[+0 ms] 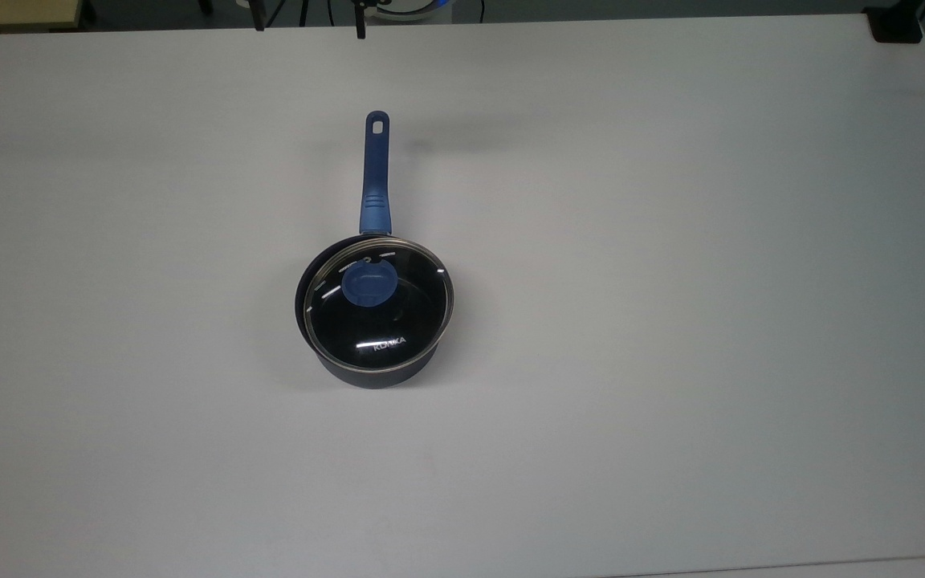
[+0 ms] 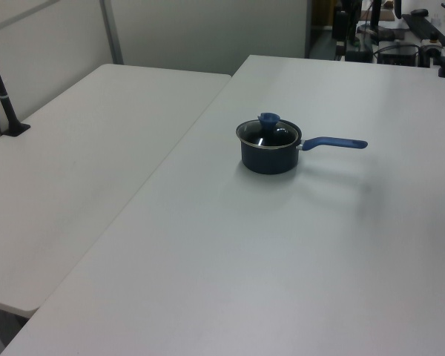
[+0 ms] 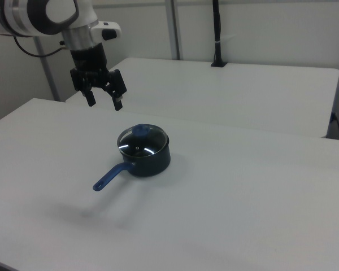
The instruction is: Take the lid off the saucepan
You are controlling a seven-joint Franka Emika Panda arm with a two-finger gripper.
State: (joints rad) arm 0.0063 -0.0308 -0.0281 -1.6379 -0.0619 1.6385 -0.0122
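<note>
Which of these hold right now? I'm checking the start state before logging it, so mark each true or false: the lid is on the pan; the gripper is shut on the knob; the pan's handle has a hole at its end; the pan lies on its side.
1. The lid is on the pan: true.
2. The gripper is shut on the knob: false. It hangs open in the air, apart from the knob.
3. The pan's handle has a hole at its end: true.
4. The pan lies on its side: false. It stands upright on the table.
</note>
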